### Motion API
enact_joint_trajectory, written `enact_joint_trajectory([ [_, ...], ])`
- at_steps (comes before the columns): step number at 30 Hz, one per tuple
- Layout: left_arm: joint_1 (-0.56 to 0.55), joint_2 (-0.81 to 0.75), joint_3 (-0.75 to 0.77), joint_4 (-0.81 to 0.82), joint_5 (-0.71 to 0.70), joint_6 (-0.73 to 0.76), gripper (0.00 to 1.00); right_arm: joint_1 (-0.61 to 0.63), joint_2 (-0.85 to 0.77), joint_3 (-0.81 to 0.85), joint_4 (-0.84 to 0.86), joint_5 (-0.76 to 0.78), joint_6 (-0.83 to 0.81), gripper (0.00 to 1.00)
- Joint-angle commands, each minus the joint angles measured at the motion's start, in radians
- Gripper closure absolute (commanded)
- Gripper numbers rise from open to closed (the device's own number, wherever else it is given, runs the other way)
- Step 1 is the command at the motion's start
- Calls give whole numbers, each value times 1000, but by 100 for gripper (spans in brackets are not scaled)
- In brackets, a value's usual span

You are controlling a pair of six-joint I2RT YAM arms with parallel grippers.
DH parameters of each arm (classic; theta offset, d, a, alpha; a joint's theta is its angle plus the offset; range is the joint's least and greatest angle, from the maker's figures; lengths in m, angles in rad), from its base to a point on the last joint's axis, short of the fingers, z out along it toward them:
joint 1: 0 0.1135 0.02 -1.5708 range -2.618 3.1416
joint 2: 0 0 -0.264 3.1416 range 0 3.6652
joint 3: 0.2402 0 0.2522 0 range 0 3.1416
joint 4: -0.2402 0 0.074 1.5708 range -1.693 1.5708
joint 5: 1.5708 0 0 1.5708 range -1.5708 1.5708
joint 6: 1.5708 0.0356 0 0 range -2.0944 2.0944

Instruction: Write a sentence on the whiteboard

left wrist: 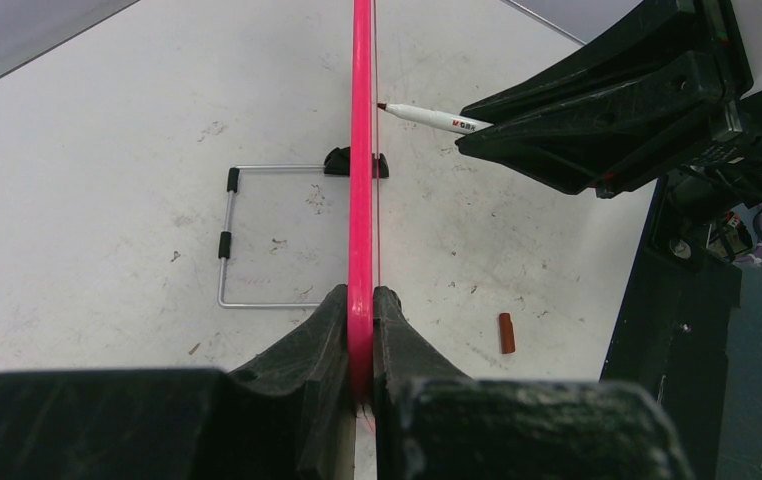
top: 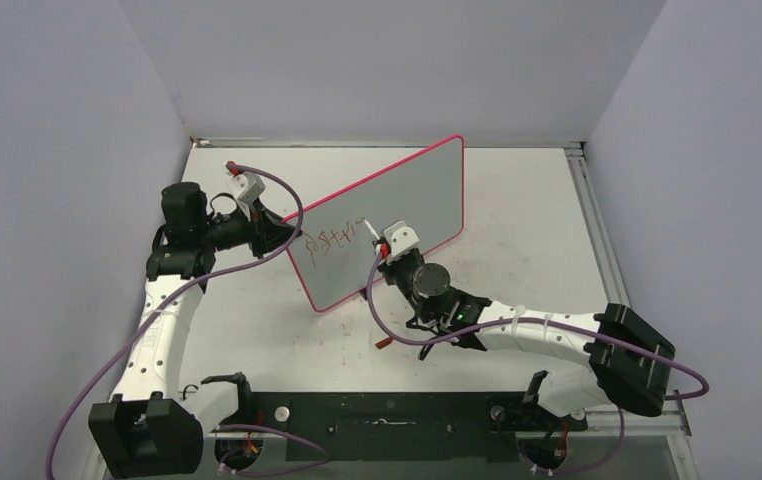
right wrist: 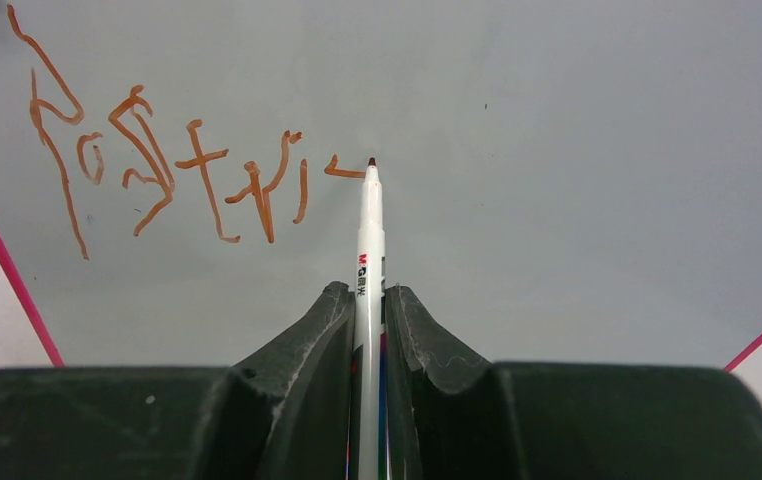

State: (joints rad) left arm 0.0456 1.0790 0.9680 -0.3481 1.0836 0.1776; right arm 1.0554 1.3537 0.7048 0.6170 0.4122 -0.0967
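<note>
The whiteboard [top: 407,195] stands tilted on its edge in the middle of the table, its red-pink rim edge-on in the left wrist view [left wrist: 361,120]. My left gripper [top: 285,236] is shut on the board's left rim [left wrist: 361,296]. My right gripper [top: 385,248] is shut on a white marker [right wrist: 368,240]. The marker's dark-red tip touches the board [right wrist: 577,140] at the end of a short stroke. The sentence [right wrist: 157,170] is one line of red scrawl plus that stroke; it also shows in the top view [top: 329,240]. The marker [left wrist: 432,117] meets the board's right face.
A red marker cap [left wrist: 505,333] lies on the white tabletop right of the board, also in the top view [top: 382,342]. A wire stand [left wrist: 227,240] with a black foot [left wrist: 337,160] lies left of the board. The black arm-base rail [top: 387,415] runs along the near edge.
</note>
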Motion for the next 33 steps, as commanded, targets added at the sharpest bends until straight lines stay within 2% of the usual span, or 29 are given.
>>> enact_joint_trajectory([
  [1,-4,0,9,-48,-4,49,100,5,13,50,63,-5,-24,95],
  [15,-4,-2,10,-48,-2,49,100,3,56,75,69,-17,-30,95],
  [33,-4,0,11,-46,-1,48,100,8,66,-18,-6,-13,82,95],
])
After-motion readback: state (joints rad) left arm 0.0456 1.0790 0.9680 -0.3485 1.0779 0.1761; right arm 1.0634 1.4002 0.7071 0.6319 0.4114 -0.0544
